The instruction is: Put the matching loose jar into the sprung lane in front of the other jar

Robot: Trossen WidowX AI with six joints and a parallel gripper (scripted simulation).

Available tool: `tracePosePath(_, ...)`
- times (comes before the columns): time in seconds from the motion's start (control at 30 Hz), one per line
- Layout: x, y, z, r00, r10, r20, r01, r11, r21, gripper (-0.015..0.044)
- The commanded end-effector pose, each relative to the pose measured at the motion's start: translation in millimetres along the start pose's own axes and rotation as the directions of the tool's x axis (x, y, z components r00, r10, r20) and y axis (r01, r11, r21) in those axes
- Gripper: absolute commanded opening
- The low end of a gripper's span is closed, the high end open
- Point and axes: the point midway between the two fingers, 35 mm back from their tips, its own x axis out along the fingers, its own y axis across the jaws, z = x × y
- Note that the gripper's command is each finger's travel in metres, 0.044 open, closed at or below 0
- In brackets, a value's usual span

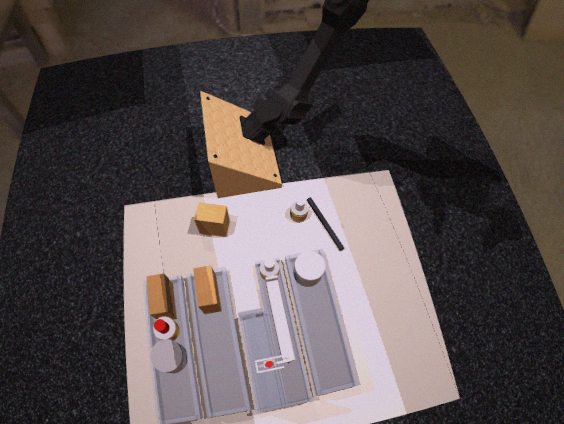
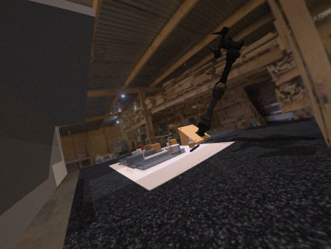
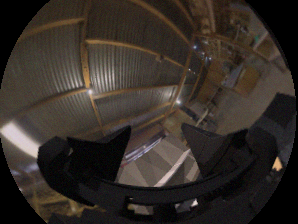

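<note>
A dark speckled table [image 1: 450, 280] carries a pale paper mat [image 1: 400, 300]. On the mat lie four grey channel lanes side by side, running away from a wooden wedge-shaped ramp [image 1: 235, 145] that sits at the mat's far edge.

The sprung lane [image 1: 277, 340] is the third lane counting from the one with the red-capped jar. At its end nearest the wedge stands a small cream jar with a narrow neck [image 1: 269, 269]. A white strip [image 1: 281, 320] runs from behind that jar down the lane to a white frame with a red dot [image 1: 269, 364].

The loose matching jar [image 1: 298, 210] stands upright on the mat between the wedge and the lanes, well apart from the lane jar. Just beside it lies a thin black rod [image 1: 325, 223].

The lane beside the sprung lane, farther from the wedge's centre, holds a wide grey cylinder [image 1: 309, 267]. The first lane holds a wooden block [image 1: 159, 294], a red-capped jar [image 1: 162, 327] and another grey cylinder [image 1: 167, 356]. The second lane holds a wooden block [image 1: 206, 287]. A loose wooden cube [image 1: 212, 218] sits on the mat near the wedge.

The black arm reaches up from the wedge's top face. Its gripper [image 2: 218, 42] is raised high above the table, fingers spread nearly as wide as they go, with nothing between them.
</note>
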Motion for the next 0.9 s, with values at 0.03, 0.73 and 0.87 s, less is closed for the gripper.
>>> tracePosePath(0.03,0,2,-1,1.000,0.005,0.011,-0.005,1.000,-0.015,0.0440)
tracePosePath(0.73,-6,108,-162,0.854,0.505,0.125,-0.189,0.525,-0.830,0.0440)
tracePosePath(0.87,2,109,-220,0.823,0.567,0.001,-0.214,0.313,-0.925,0.0440)
